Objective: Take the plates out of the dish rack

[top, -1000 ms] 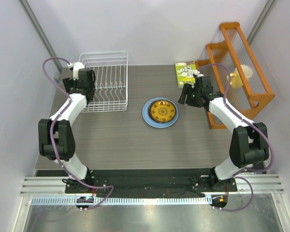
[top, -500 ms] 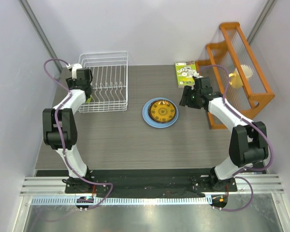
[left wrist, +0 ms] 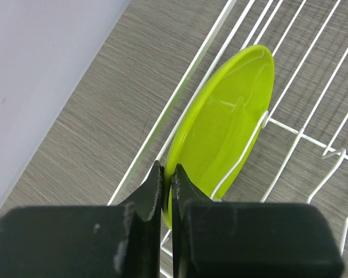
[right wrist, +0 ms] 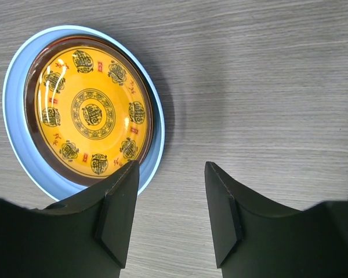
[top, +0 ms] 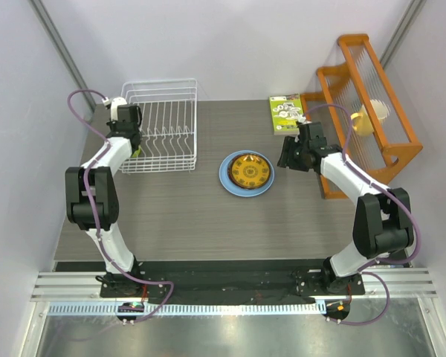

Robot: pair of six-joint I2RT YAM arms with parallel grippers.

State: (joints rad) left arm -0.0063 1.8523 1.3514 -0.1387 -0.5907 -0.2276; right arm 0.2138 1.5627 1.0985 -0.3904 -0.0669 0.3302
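The left pincer (left wrist: 167, 174) is pressed tight on the very edge of the lime green plate (left wrist: 220, 127). The plate stands on its side in the dish rack (top: 171, 141), at the far left of the table (top: 171, 216). A thin wire prong crosses its face. If the plate goes up crooked, I think it could catch on that wire and pull the rack along. The hold is small and the plate looks smooth, so it could slip out and fall.

The right pincer (right wrist: 171, 191) is spread wide with nothing in it, just beside the blue plate (right wrist: 17, 145) with the yellow plate (right wrist: 90, 110) on top.

The table is dark grey with wood lines. The walls are pale. An orange shelf (top: 372, 82) with a pale cup (top: 368, 119) stands on the right.
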